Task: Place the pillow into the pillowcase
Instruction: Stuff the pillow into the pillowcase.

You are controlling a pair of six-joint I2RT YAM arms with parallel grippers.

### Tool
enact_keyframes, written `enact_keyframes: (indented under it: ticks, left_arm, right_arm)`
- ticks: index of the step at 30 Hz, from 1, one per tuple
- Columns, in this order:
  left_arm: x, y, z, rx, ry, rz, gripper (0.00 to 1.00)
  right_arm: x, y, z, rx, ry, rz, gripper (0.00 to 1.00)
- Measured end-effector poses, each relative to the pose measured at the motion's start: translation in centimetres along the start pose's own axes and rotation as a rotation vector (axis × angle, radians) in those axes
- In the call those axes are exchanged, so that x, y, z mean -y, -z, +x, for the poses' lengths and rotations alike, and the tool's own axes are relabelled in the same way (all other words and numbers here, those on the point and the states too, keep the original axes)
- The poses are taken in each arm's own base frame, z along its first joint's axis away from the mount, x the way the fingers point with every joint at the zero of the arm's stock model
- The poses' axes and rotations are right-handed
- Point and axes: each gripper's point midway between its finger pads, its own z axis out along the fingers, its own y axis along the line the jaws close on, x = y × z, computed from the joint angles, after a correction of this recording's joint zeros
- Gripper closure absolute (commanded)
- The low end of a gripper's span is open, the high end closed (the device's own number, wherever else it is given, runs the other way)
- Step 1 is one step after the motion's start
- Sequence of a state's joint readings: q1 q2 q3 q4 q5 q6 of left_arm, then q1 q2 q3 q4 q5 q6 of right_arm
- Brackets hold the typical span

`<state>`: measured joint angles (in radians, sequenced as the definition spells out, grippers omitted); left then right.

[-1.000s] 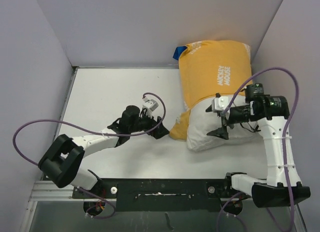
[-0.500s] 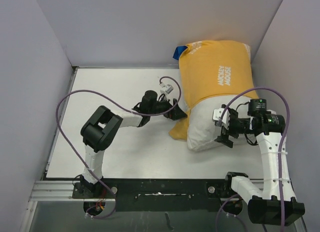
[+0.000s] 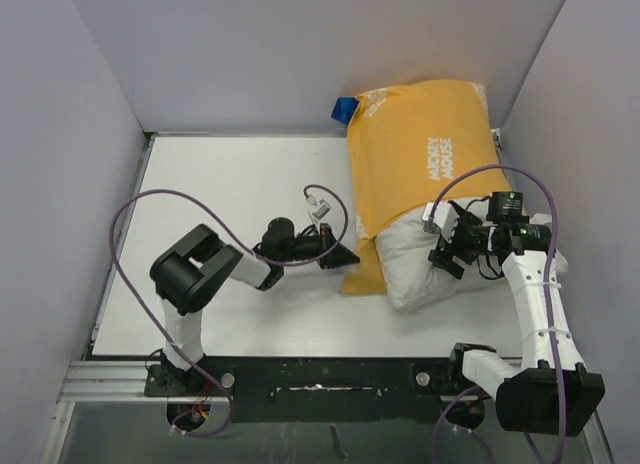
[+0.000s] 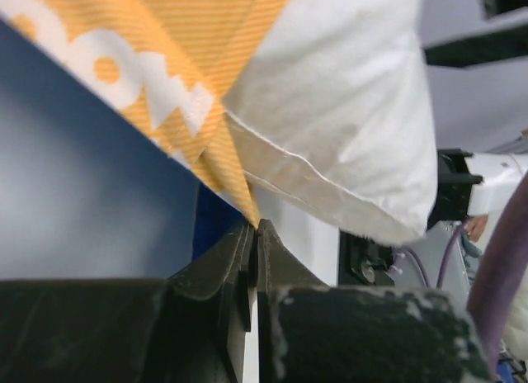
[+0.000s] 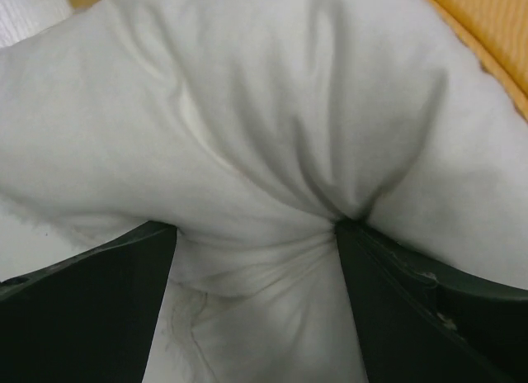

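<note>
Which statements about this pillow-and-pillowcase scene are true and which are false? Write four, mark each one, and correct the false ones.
1. The pillow is partly inside the pillowcase, with its white end sticking out. True.
2. The pillowcase lies blue side up. False: its mustard-yellow side faces up.
3. The left fingers are shut on a corner of the pillowcase. True.
4. The right fingers hang clear of the pillow. False: they press into the pillow, with a bunched fold between them.

I count one pillow (image 3: 440, 274), one pillowcase (image 3: 420, 169), one desk (image 3: 230, 184), and two hands: one left hand (image 3: 347, 256) and one right hand (image 3: 440, 248).
</note>
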<state>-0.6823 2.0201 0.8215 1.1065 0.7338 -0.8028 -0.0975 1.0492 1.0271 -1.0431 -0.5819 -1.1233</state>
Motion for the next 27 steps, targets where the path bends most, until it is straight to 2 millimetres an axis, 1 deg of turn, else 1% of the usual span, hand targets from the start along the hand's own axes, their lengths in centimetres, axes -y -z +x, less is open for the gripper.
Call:
enact_keyframes:
  ticks: [1,3,5,7,8,9,11,13,14,16,17,18,20,22,24,26,27]
  left_arm:
    - [1.4,0.7,0.4,0.011,-0.014,0.0,1.0]
    - [4.4,1.3,1.0,0.022,-0.061,0.019,1.0]
    - [8.3,1.5,2.1,0.031,-0.123,0.054,1.0]
    - [10.9,1.7,3.3,0.027,-0.167,0.078,1.0]
    - [11.8,1.8,3.9,0.024,-0.182,0.083,1.0]
    - [12.2,2.1,4.5,0.019,-0.191,0.077,1.0]
    - [11.7,2.7,5.6,0.008,-0.185,0.04,1.0]
    - [10.5,3.4,6.0,0.013,-0.169,-0.011,1.0]
    - [9.7,3.9,5.9,0.019,-0.159,-0.04,0.98]
    - [8.1,5.0,5.1,0.045,-0.134,-0.101,0.82]
    - [7.3,5.6,4.3,0.064,-0.121,-0.132,0.74]
    - [6.8,6.0,3.7,0.078,-0.118,-0.155,0.68]
    - [6.7,7.0,2.7,0.095,-0.112,-0.198,0.6]
    - [7.4,7.9,2.2,0.097,-0.116,-0.227,0.57]
    - [8.5,9.4,1.4,0.098,-0.132,-0.276,0.55]
    - [10.0,11.0,0.2,0.119,-0.162,-0.322,0.54]
    - [10.7,11.7,-0.4,0.136,-0.178,-0.343,0.54]
  right_arm:
    - [0.3,-0.3,0.1,-0.002,-0.012,0.003,0.24]
    - [0.6,-0.9,-0.1,0.001,-0.016,-0.002,0.28]
    - [0.5,-1.6,-0.6,-0.004,-0.003,-0.018,0.28]
    - [-0.2,-2.9,-1.6,-0.012,0.039,-0.059,0.3]
    - [-0.7,-3.7,-2.3,-0.015,0.067,-0.086,0.32]
    - [-1.3,-4.5,-3.2,-0.013,0.095,-0.119,0.34]
    - [-1.7,-6.0,-4.8,-0.004,0.124,-0.172,0.37]
    - [-0.8,-7.6,-6.7,0.011,0.12,-0.202,0.36]
    - [-0.1,-8.4,-7.4,0.013,0.105,-0.213,0.35]
    - [1.8,-9.8,-8.8,0.034,0.082,-0.214,0.29]
    - [2.7,-10.4,-9.6,0.056,0.069,-0.211,0.26]
    - [3.3,-10.6,-10.3,0.087,0.057,-0.212,0.23]
    - [3.8,-10.2,-11.3,0.166,0.025,-0.227,0.18]
    - [4.0,-8.1,-12.0,0.271,-0.032,-0.243,0.13]
    - [4.7,-4.7,-11.9,0.376,-0.103,-0.202,0.09]
    - [5.3,-0.7,-11.2,0.471,-0.18,-0.117,0.09]
    - [5.5,0.7,-10.7,0.502,-0.217,-0.073,0.09]
